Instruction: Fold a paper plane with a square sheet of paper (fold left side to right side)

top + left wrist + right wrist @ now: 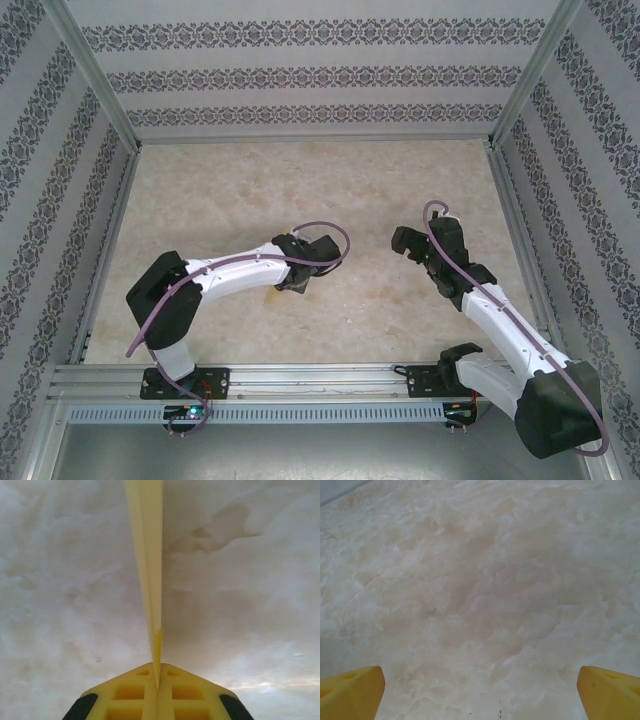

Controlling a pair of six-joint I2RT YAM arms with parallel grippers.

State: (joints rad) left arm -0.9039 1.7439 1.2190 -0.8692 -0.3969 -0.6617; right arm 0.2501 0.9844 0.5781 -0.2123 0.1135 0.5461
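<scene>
The left fingers (131, 692) press together, pinching the folded paper (149, 555), which runs straight ahead from between them, edge-on. The right fingers (351, 686) stand spread above the table (480, 580).

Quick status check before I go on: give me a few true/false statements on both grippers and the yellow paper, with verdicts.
1. The left gripper is shut on the folded pale-yellow paper sheet. True.
2. The right gripper also clamps the paper. False: its jaws stand wide open over the pale marbled tabletop, holding nothing.
3. The paper lies spread out as an open square. False: it is folded into narrow layers, seen edge-on from the left wrist.
4. From above, the two grippers are apart. True.
</scene>
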